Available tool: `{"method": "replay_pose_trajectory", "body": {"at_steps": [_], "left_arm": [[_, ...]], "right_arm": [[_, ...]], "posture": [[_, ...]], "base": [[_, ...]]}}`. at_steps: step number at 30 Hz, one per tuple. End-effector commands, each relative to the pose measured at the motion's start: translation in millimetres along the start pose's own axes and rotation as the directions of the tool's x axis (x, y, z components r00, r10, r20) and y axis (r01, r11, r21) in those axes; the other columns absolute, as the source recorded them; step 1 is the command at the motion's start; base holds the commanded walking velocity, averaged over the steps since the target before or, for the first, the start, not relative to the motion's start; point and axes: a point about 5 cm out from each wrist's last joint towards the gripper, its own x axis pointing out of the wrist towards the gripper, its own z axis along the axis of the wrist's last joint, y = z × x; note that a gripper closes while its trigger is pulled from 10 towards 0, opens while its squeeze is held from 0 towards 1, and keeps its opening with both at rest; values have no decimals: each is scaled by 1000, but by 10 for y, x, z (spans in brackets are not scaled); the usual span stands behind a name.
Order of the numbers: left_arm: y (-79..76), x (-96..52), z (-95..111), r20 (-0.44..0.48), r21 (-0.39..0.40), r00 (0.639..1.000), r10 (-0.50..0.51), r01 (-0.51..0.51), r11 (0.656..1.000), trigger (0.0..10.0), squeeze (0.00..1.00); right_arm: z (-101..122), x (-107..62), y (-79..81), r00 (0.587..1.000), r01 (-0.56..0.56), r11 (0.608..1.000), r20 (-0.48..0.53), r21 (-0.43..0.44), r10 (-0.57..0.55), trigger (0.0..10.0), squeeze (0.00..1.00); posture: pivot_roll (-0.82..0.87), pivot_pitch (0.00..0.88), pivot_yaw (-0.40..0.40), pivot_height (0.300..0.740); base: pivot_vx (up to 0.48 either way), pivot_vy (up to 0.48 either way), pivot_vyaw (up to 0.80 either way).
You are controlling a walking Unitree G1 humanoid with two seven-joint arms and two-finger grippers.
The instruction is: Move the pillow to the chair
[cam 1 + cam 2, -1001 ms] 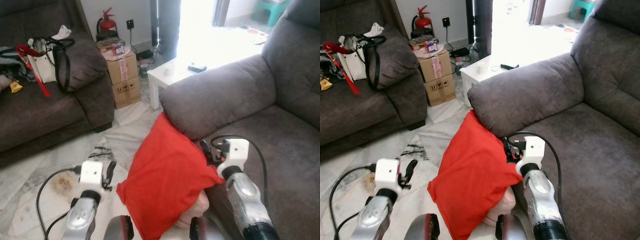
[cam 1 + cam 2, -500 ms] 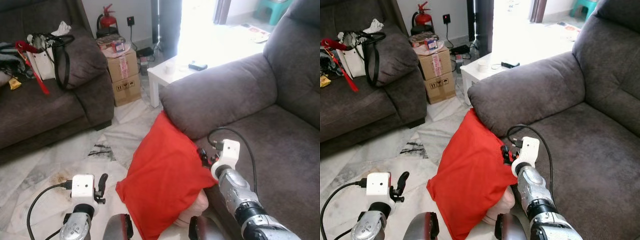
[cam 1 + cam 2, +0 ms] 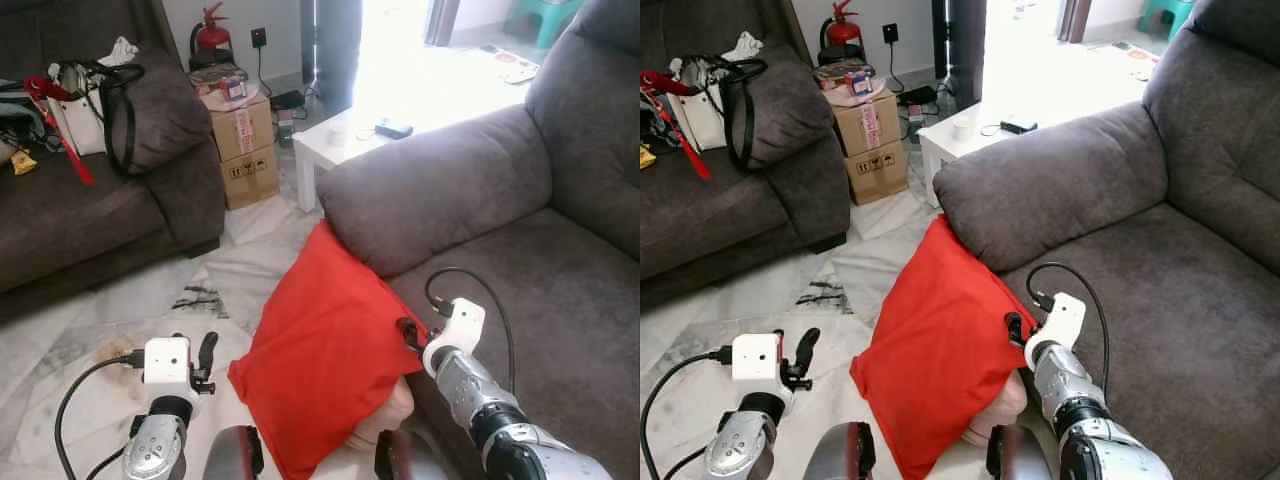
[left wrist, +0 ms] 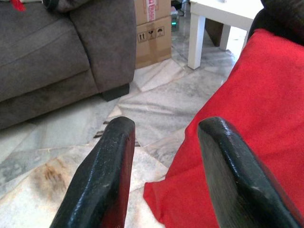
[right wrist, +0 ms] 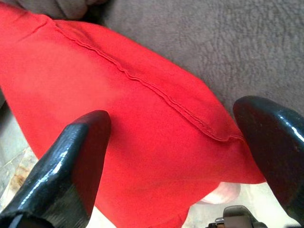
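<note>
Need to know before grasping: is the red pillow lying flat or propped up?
Propped up: the red pillow leans tilted against the grey chair, lower corner near the floor.

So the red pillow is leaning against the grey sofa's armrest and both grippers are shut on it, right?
Not quite. The red pillow does lean against the grey sofa's armrest, but both wrist views show the right gripper and left gripper open, not shut on it.
</note>
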Motion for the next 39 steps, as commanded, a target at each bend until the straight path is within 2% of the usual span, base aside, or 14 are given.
{"method": "replay_pose_trajectory", "body": {"at_steps": [1, 9, 10, 13, 19, 22, 24, 29, 30, 33, 36, 39], "left_arm": [[2, -23, 13, -6, 5, 1000, 2, -2, 1000, 10000, 0], [-27, -28, 16, -12, 1, 1000, -13, 13, 1000, 10000, 0], [-48, -26, 9, -21, -6, 999, -28, 27, 1000, 10000, 0], [-62, -28, 9, -26, -9, 999, -35, 35, 999, 10000, 0], [-83, -38, 3, -35, -14, 998, -55, 54, 998, 10000, 0], [-98, -37, 7, -38, -19, 997, -62, 61, 998, 10000, 0], [-112, -42, 9, -40, -19, 997, -72, 72, 997, 10000, 0], [-116, -46, 9, -42, -19, 996, -77, 77, 997, 10000, 0], [-123, -47, 8, -43, -19, 996, -80, 80, 997, 10000, 0], [-142, -48, 8, -43, -10, 995, -92, 91, 996, 10000, 0], [-144, -59, 13, -43, -12, 994, -97, 97, 995, 10000, 0], [-153, -67, 12, -48, -14, 993, -107, 107, 994, 10000, 0]], "right_arm": [[31, 1, -35, 999, 35, 999, 4, 17, -35, 10000, 1000], [26, -10, -109, 999, 52, 999, 1, 11, -52, 10000, 1000], [50, -11, -97, 1000, 11, 1000, 20, 0, -11, 10000, 0], [64, -13, -75, 998, -57, 998, 14, -29, 57, 10000, 0], [74, -18, -61, 992, -124, 992, 0, -37, 124, 10000, 0], [77, -22, -55, 988, -158, 985, -9, -68, 157, 10000, 0], [84, -26, -69, 986, -165, 980, -11, -114, 165, 10000, 0], [89, -33, -123, 989, -146, 975, -19, -166, 145, 10000, 0], [96, -38, -149, 990, -140, 969, -16, -203, 139, 10000, 0], [134, -43, -172, 990, -132, 961, 5, -241, 138, 10000, 0], [125, -48, -165, 987, -158, 939, -13, -306, 162, 10000, 0], [100, -50, -173, 986, -165, 938, -25, -303, 166, 10000, 0]], "posture": [[31, 135, -7, 604], [33, 144, -5, 604], [35, 145, -5, 604], [35, 145, -5, 604], [36, 147, -5, 604], [36, 147, -5, 604], [41, 147, -4, 604], [42, 149, -4, 604], [42, 149, -4, 604], [42, 149, -4, 604], [45, 154, 0, 604], [47, 153, 0, 604]], "base": [[0, 0, 0], [0, 0, 0], [0, 0, 0], [0, 0, 0], [0, 0, 0], [0, 0, 0], [0, 0, 0], [0, 0, 0], [0, 0, 0], [0, 0, 0], [0, 0, 0], [0, 0, 0]]}}
